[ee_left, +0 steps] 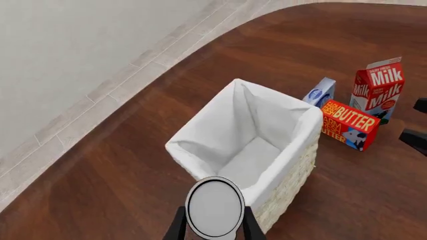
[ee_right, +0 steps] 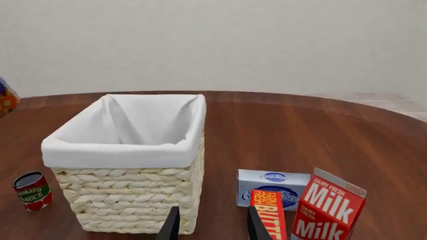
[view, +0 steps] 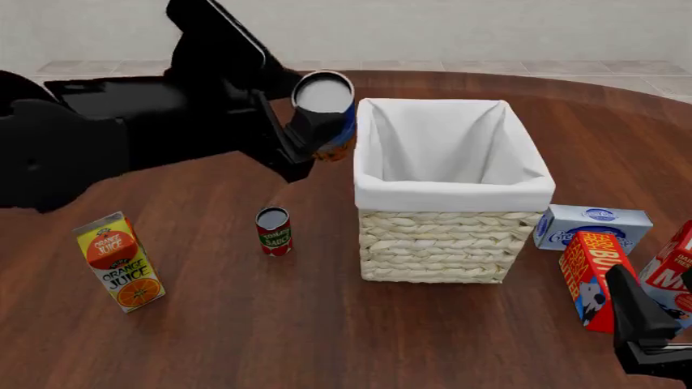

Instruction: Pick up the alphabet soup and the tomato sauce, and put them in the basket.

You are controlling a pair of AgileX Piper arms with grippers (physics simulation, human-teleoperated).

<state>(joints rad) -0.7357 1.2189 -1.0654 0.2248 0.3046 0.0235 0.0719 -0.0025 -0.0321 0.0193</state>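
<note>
Left gripper (view: 313,134), clamped on the upright blue-and-orange alphabet soup can (view: 324,113), hangs just beside the pale wicker basket (view: 454,235), which lies rightward.

The left gripper (view: 316,134) is raised, fingers clamped on the soup (view: 326,109); the right gripper (ee_right: 209,225) sits low, fingers parted.

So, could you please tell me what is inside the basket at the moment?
The basket shows only its white lining; no can is visible inside. In the front view its near wall hides the floor.
</note>
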